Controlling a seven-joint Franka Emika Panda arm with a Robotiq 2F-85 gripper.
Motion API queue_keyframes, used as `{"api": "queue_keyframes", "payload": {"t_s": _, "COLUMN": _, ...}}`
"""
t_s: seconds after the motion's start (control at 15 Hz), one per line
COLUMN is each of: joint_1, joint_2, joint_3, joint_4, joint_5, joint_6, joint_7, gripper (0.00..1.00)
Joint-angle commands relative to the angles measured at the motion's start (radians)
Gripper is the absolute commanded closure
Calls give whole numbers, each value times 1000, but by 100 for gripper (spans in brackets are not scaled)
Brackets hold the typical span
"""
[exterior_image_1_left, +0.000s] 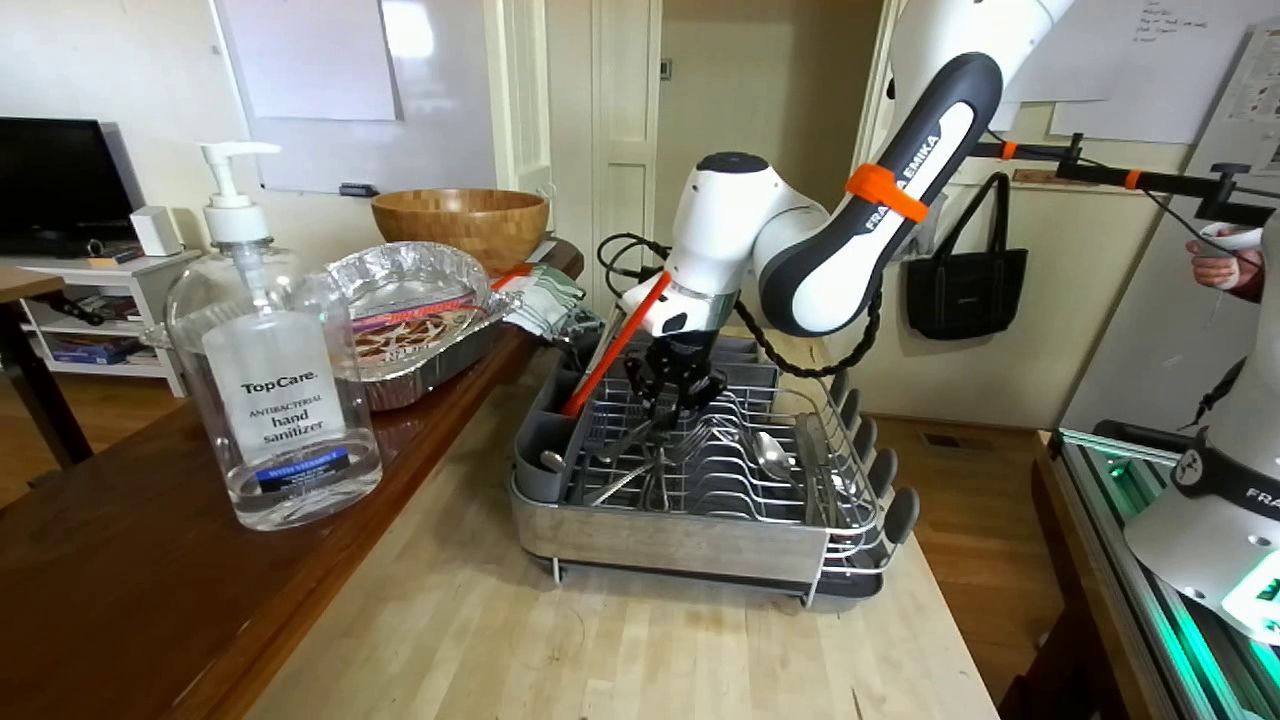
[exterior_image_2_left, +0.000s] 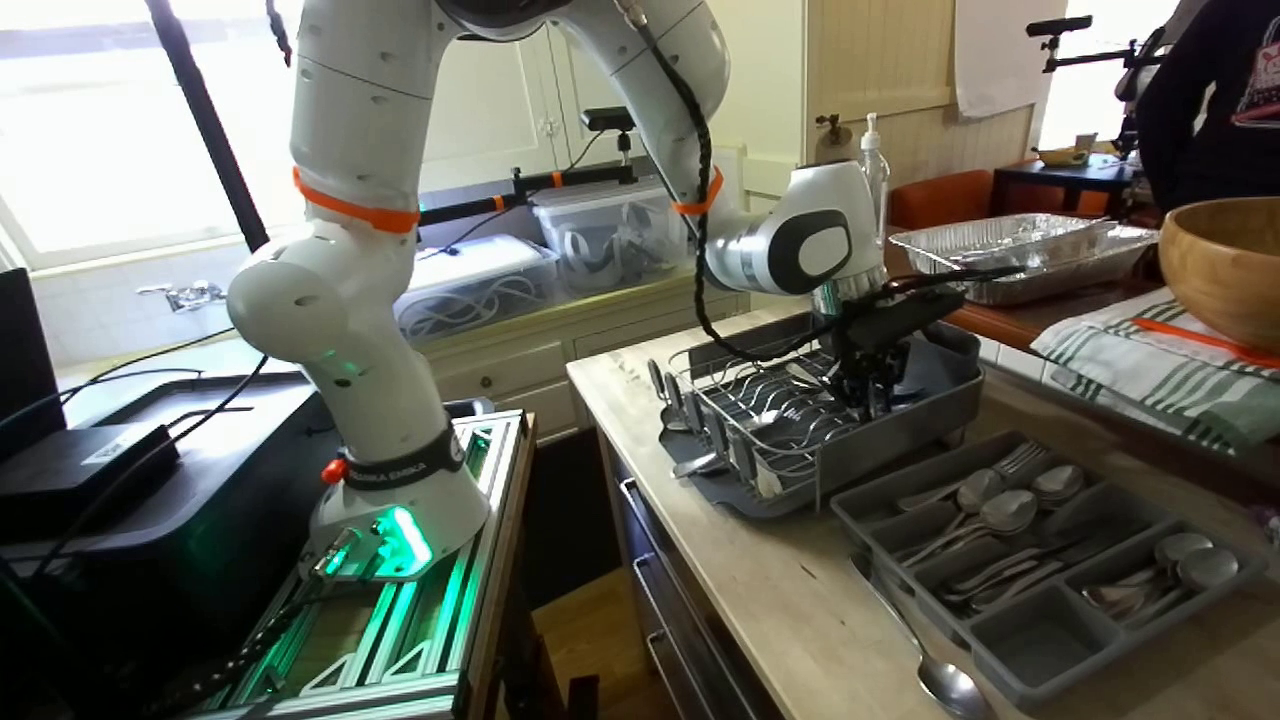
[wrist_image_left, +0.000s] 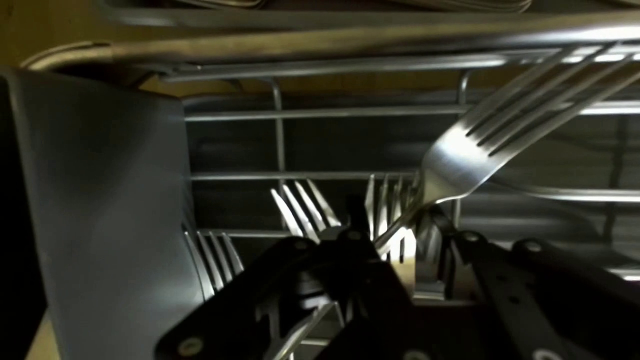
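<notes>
Claw: Black claw (wrist_image_left: 397, 227), pointing down into the rack (exterior_image_1_left: 670, 545), a little left of its middle in an exterior view. The fingers (wrist_image_left: 357, 220) stand partway apart, with a gap between the tips. The neck of a silver fork (wrist_image_left: 457, 160) crosses that gap; whether the pads touch it cannot be told.
Fork: In the rack, right at the claw. In the wrist view its head slants toward the far right, tines over the wires.
Other forks: Three more forks (wrist_image_left: 312, 212) show in the wrist view, tines toward the far side, two left of the gap and one seen within it.
Rack: Steel-sided, wire inside, on a pale wooden desk (exterior_image_1_left: 640, 640). A spoon (exterior_image_1_left: 772, 455) lies in it, right of the claw.
Caddy: Grey caddy (exterior_image_1_left: 545, 480) along the rack's left edge, with a red stick (exterior_image_1_left: 619, 345) tilted at it.
Tray: In an exterior view, a grey tray (exterior_image_2_left: 1045, 640) holding spoons (exterior_image_2_left: 1008, 512) sits just beside the rack, on the near side. A large spoon (exterior_image_2_left: 950, 685) lies at its left.
Ledge: Dark wooden ledge (exterior_image_1_left: 150, 610) left of the desk, carrying, near to far, sanitizer (exterior_image_1_left: 290, 400), foil pans (exterior_image_1_left: 445, 375), a towel (exterior_image_1_left: 545, 305) and a bowl (exterior_image_1_left: 460, 228).
Person: Dark-clothed person (exterior_image_2_left: 1240, 150) at far right in an exterior view.
</notes>
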Motion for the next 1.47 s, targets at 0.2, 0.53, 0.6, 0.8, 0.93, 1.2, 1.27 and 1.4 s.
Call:
{"api": "queue_keyframes", "payload": {"t_s": 0.2, "joint_1": -37, "joint_2": -42, "joint_3": -10, "joint_4": -20, "joint_5": -11, "joint_6": 17, "joint_7": -4, "gripper": 93}}
{"api": "queue_keyframes", "payload": {"t_s": 0.53, "joint_1": -119, "joint_2": -158, "joint_3": 26, "joint_4": -97, "joint_5": 26, "joint_6": 62, "joint_7": -95, "gripper": 93}}
{"api": "queue_keyframes", "payload": {"t_s": 0.6, "joint_1": -154, "joint_2": -167, "joint_3": 56, "joint_4": -100, "joint_5": 65, "joint_6": 63, "joint_7": -158, "gripper": 93}}
{"api": "queue_keyframes", "payload": {"t_s": 0.8, "joint_1": -291, "joint_2": -171, "joint_3": 200, "joint_4": -97, "joint_5": 223, "joint_6": 52, "joint_7": -383, "gripper": 93}}
{"api": "queue_keyframes", "payload": {"t_s": 0.93, "joint_1": -398, "joint_2": -165, "joint_3": 318, "joint_4": -86, "joint_5": 327, "joint_6": 31, "joint_7": -527, "gripper": 93}}
{"api": "queue_keyframes", "payload": {"t_s": 1.2, "joint_1": -617, "joint_2": -150, "joint_3": 546, "joint_4": -54, "joint_5": 521, "joint_6": -33, "joint_7": -807, "gripper": 93}}
{"api": "queue_keyframes", "payload": {"t_s": 1.27, "joint_1": -666, "joint_2": -156, "joint_3": 590, "joint_4": -47, "joint_5": 561, "joint_6": -65, "joint_7": -877, "gripper": 93}}
{"api": "queue_keyframes", "payload": {"t_s": 1.4, "joint_1": -741, "joint_2": -170, "joint_3": 642, "joint_4": -36, "joint_5": 641, "joint_6": -133, "joint_7": -1006, "gripper": 93}}
